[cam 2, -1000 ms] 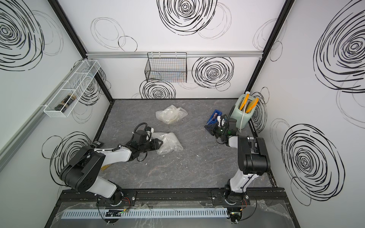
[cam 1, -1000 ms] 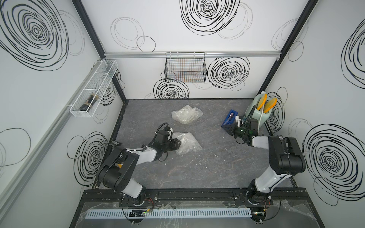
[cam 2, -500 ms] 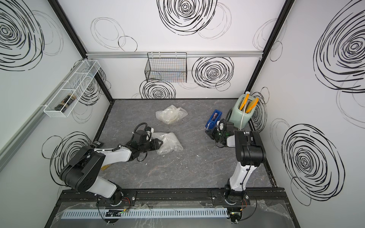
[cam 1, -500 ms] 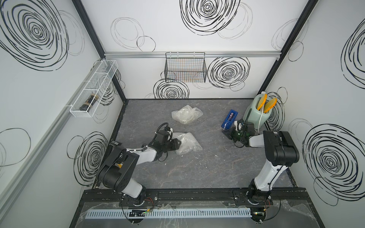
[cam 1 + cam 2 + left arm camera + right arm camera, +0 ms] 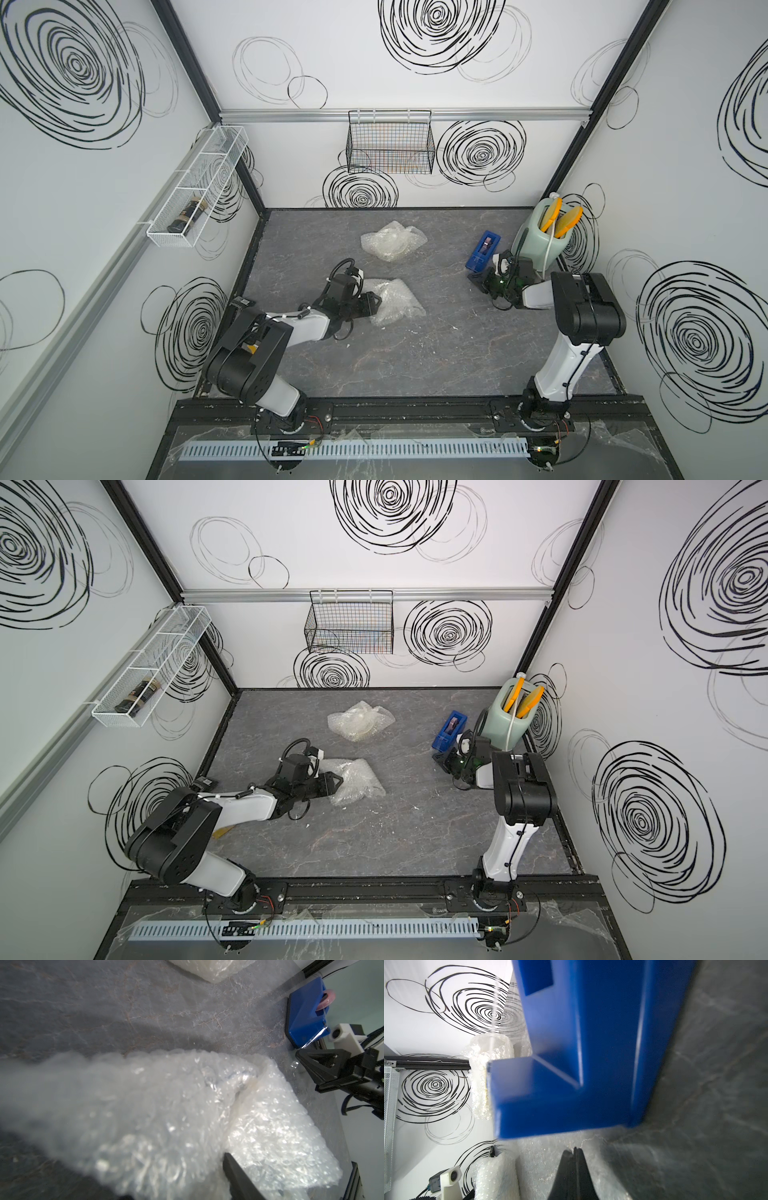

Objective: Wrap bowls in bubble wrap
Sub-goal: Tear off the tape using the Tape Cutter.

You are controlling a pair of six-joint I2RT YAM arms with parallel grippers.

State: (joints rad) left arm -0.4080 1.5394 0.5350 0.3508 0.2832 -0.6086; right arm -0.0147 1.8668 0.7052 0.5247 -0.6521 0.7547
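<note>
left hand (image 5: 371,306): at the left edge of the near bubble wrap bundle (image 5: 397,302), touching it. The wrist view shows one finger (image 5: 239,1176) against the film and the other hidden by wrap. Jaws look partway apart; can't tell if they actually clamp.
right hand (image 5: 574,1152): fingers pressed together, tip just beside the blue tape dispenser (image 5: 482,251), low over the tabletop (image 5: 415,365). Can't tell if a tape end is pinched.
bowls: neither seen bare. My read is they sit inside the two bundles; the far bundle (image 5: 359,725) shows a faint yellowish tint through the film.
near bundle: middle-left of the tabletop, a folded wedge, long axis running from the left hand out toward the right arm's side.
key relation: the bundle lies straight ahead of the left hand and well apart from the right hand, with open tabletop between. Left arm is the near one.
step (judgement): left pins the fold, right fetches tape.
next move needs: right hand crosses to the bundle's free end while left keeps the bundle from shifting.
risk: film is springy, so the fold may open if left lets go.
</note>
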